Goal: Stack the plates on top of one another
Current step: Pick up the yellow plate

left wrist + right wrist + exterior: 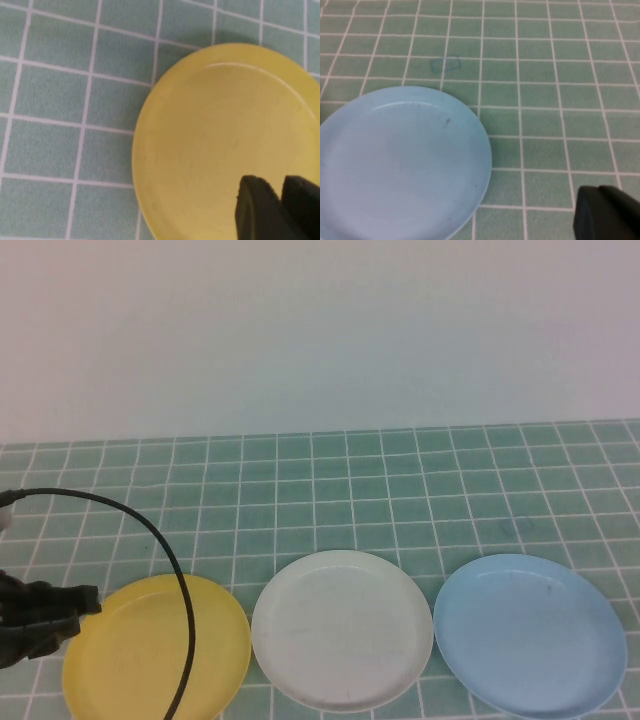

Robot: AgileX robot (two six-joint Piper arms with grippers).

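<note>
Three plates lie side by side on the green tiled table near its front edge: a yellow plate (155,650) on the left, a white plate (342,630) in the middle and a light blue plate (530,632) on the right. None lies on another. My left gripper (85,602) hovers at the yellow plate's left rim. In the left wrist view its fingers are slightly open and empty (277,182) above the yellow plate (220,130). My right gripper (602,192) is shut and empty over bare tiles beside the blue plate (400,160). It is outside the high view.
A black cable (170,560) from the left arm arcs across the yellow plate. A plain white wall (320,330) stands behind the table. A faint ring mark (517,526) shows on the tiles behind the blue plate.
</note>
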